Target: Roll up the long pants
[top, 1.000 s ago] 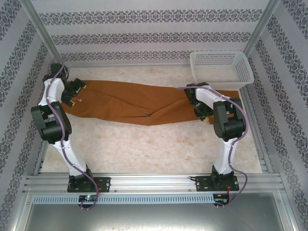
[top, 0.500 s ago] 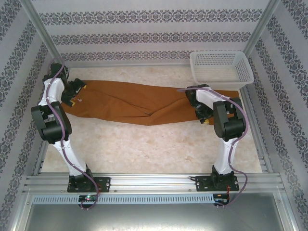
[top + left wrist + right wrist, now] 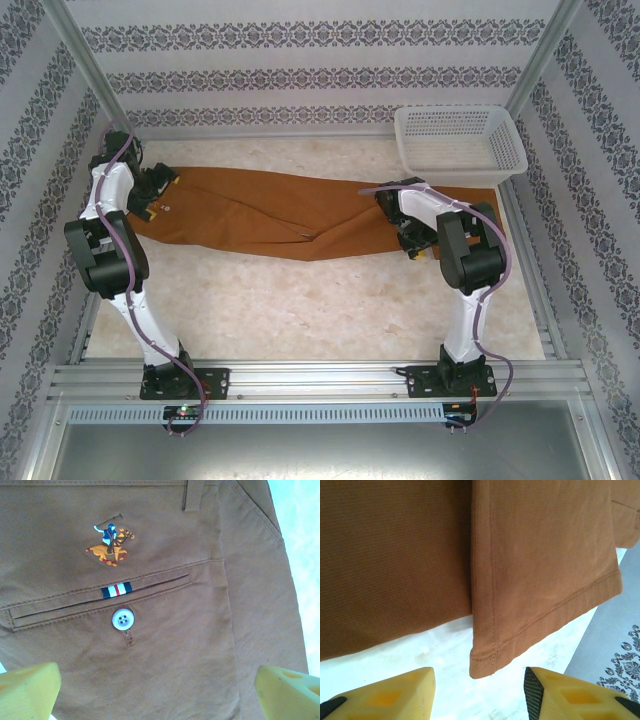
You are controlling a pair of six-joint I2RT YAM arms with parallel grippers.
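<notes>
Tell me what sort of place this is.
Probably a robot test cell: wallpapered panels box in a marble-look table, left arm and right arm are bolted to an aluminium rail, and long pants lie spread out.

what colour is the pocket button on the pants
Pale bluish white button, best in the left wrist view.

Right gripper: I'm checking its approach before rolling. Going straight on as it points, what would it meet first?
Probably the hemmed cuff of the long pants, just ahead of the open right gripper; depth is unclear, so the pale table could come first.
</notes>
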